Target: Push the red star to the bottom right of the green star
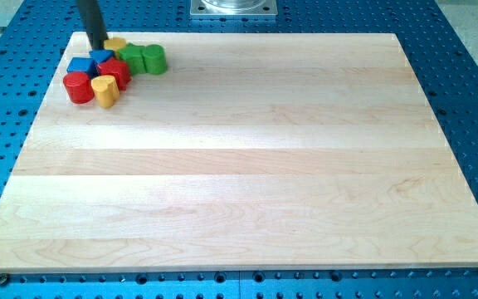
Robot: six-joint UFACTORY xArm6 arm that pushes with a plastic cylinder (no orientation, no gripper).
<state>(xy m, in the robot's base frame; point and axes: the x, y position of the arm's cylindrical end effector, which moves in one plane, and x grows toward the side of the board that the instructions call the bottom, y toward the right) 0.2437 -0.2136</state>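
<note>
Camera view: wooden tabletop [247, 166] on a blue perforated base [471, 91]. All blocks clustered at the view's top left corner. My tip [98, 47], a bare rod with no end effector to open or close, down among the cluster's top, holding nothing, touching a blue block [100, 56] and just left of a yellow block [116, 42]. Red star [114, 71] mid-cluster, immediately left of and slightly below the green star [131, 57]. Green cylinder [153, 59] at right; second blue block [80, 66], red cylinder [79, 87], yellow heart [105, 90] at lower left.

board [247, 166]: pale wood, smooth matt, visible grain | base under board [463, 50]: blue perforated metal | red star [114, 71], green star [133, 58]: glossy plastic-looking | rod [90, 21]: dark, matt
</note>
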